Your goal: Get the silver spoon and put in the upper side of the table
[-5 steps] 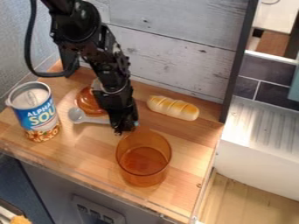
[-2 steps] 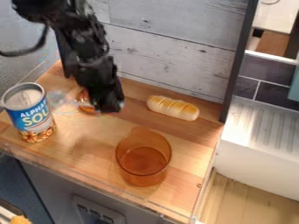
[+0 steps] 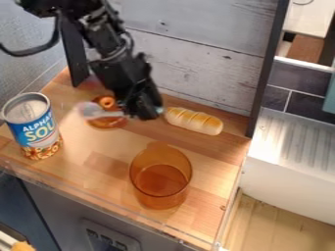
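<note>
- Silver-grey spoon [image 3: 98,113]: bowl to the left, handle running right to the gripper [image 3: 145,113]. Bowl outline blurred.
- Gripper condition: fingers together, clamped on the spoon's handle. Position noted over the rear part of the bench [image 3: 98,169], between the bread and the soup can, nearer the bread.
- Black jointed robot arm [image 3: 121,63]: enters at the upper left and slants down to the right, in front of the wall of pale grey wooden planks [image 3: 196,63].
- Round transparent amber lid [image 3: 105,123] with a knob: behind the spoon as seen by the camera, partly covered by it. Whether the two touch cannot be determined.
- Soup can with a blue and white label [image 3: 34,128]: upright at the left side of the bench, well apart from the amber vessel.
- Toy bread loaf, pale with golden-brown top [image 3: 194,121]: lying near the plank wall, just right of the gripper.
- Transparent amber vessel [image 3: 160,179]: open side up, toward the front right of the bench, in front of the bread.
- White ribbed drainer [image 3: 291,142]: right of the bench, below dark tiles [image 3: 298,88].
</note>
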`<action>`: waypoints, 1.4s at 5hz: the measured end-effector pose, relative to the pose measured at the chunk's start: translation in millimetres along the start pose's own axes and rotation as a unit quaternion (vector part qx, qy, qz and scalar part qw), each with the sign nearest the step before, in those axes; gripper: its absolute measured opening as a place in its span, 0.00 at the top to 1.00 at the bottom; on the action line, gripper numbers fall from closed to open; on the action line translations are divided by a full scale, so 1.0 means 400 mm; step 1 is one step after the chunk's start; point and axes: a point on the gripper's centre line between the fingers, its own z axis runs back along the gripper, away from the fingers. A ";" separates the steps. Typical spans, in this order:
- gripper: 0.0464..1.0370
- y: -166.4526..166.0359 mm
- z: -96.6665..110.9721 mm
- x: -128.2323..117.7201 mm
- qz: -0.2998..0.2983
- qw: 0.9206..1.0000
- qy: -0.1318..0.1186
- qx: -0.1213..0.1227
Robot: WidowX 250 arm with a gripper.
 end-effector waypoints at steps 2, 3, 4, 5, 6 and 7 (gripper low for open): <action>0.74 0.028 -0.010 -0.177 -0.074 0.996 0.048 0.013; 0.74 0.036 -0.023 -0.282 -0.108 0.990 0.092 0.020; 0.74 0.031 -0.065 -0.346 -0.119 0.984 0.127 0.039; 0.74 0.005 -0.103 -0.387 -0.126 0.978 0.162 0.048; 0.74 -0.019 -0.159 -0.402 -0.137 0.975 0.165 0.059; 0.74 -0.038 -0.196 -0.404 -0.142 0.974 0.164 0.062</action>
